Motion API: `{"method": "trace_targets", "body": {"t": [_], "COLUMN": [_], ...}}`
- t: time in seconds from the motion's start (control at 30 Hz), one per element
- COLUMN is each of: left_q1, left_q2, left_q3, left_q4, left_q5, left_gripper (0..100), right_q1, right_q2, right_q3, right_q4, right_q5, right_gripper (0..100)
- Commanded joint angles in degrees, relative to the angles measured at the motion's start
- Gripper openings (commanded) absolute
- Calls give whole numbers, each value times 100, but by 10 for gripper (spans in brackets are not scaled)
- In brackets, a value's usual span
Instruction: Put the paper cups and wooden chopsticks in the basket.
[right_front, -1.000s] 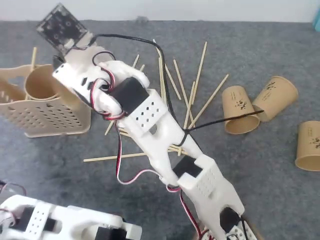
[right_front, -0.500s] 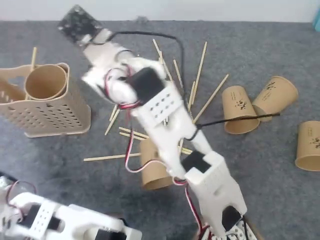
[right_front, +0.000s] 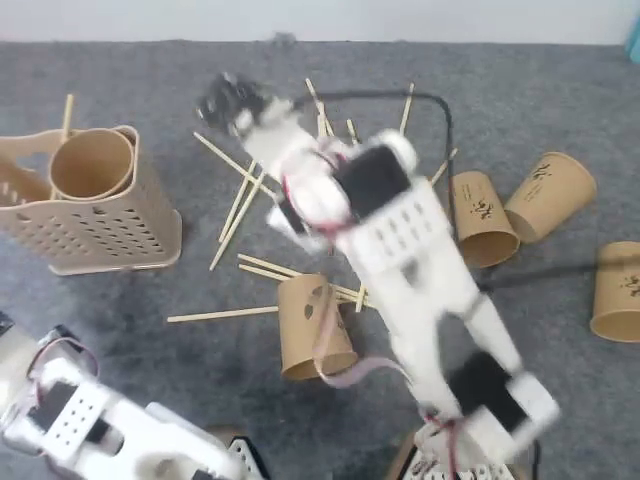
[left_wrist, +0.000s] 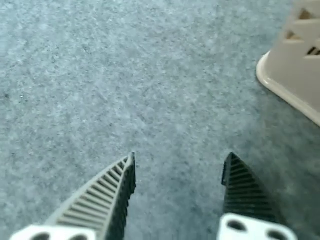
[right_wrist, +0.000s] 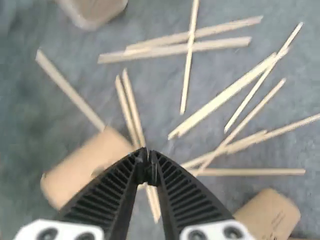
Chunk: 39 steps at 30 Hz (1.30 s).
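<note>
At the far left stands the basket (right_front: 110, 235), with one paper cup (right_front: 92, 163) upright inside it and a single chopstick (right_front: 67, 108) poking up at its back corner. The left gripper (left_wrist: 181, 160) hovers low over the grey carpet (left_wrist: 125, 75), jaws spread wide. Carpet stretches ahead of the jaws, and the basket's rounded base corner sits ahead and off to one side, apart from the tips.

Toward the middle, the loose chopsticks (right_wrist: 200, 42) lie fanned and crossed over each other. The right gripper (right_wrist: 146, 152) hangs above them with its jaws pressed together, and a pair of sticks (right_wrist: 129, 107) runs straight under the tips. A tipped paper cup (right_wrist: 82, 167) lies just beside those jaws, crowding one side.

Farther right, well apart from the jaws, are three more cups (right_front: 483, 218). Two lie on their sides touching, and the third is at the right edge.
</note>
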Motion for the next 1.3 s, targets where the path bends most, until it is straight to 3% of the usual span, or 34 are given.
{"method": "trace_targets", "body": {"t": [0.0, 0.23, 0.53, 0.8, 1.27], "left_q1": [211, 343, 554, 993, 976], "left_q2": [-176, -176, -176, -176, -176], "left_q3": [-347, -936, -1218, -989, -980], "left_q4": [343, 1090, 1978, 1723, 1723], "left_q5": [-53, -53, -53, -62, -70], "left_gripper": [269, 269, 269, 269, 268], "right_q1": [-163, -338, -1358, -1516, -119], "right_q2": [-1569, -2923, -4286, -4989, -5947], "right_q3": [1222, 3763, 6637, 8070, 9758], "right_q4": [127, -207, -963, -2053, -5358], "right_q5": [281, 1459, 2549, 2541, 1591], "right_gripper": [11, 160, 177, 178, 175]}}
